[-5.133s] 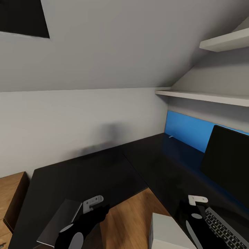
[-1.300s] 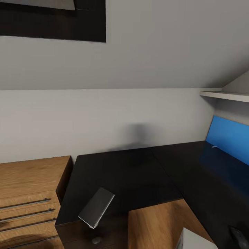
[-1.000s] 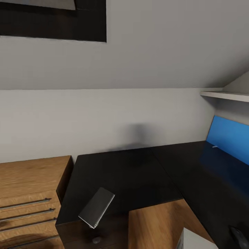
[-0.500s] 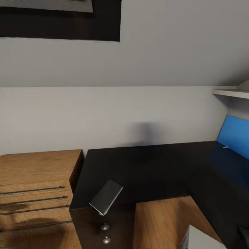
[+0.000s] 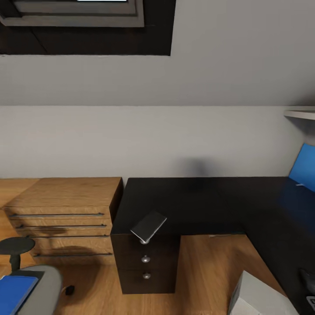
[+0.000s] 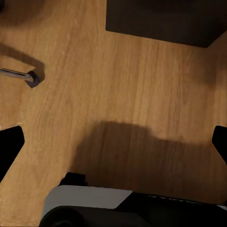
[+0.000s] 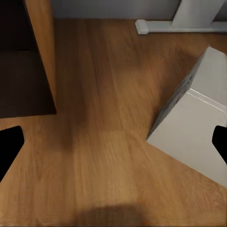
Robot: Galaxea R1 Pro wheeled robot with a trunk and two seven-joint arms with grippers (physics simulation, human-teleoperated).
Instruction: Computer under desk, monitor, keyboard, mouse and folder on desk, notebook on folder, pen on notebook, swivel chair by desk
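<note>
Now that my view has swung left and pulled back versus a few seconds ago, the monitor and keyboard have dropped out of frame and the swivel chair (image 5: pixel 37 291) shows at near left with the blue folder (image 5: pixel 15 288) lying on its seat. Reads as me heading for the folder; that step is not yet done. The notebook (image 5: pixel 148 226) sits on the near corner of the desk (image 5: pixel 192 203), over the drawer unit (image 5: pixel 146 262), lying flat and jutting out past the front edge. The computer (image 5: pixel 262 299) is on the floor at near right, by the desk's right wing, with a dark shape that may be the mouse above it. Both wrist views show my fingertips spread to the frame edges, so both pincers are wide and empty. Light wood floor (image 6: pixel 118 94), glossy black top, pale grey wall, skylight (image 5: pixel 78 13) overhead, wooden dresser (image 5: pixel 65 210) left of the desk, blue panel (image 5: pixel 304 170) far right.
</note>
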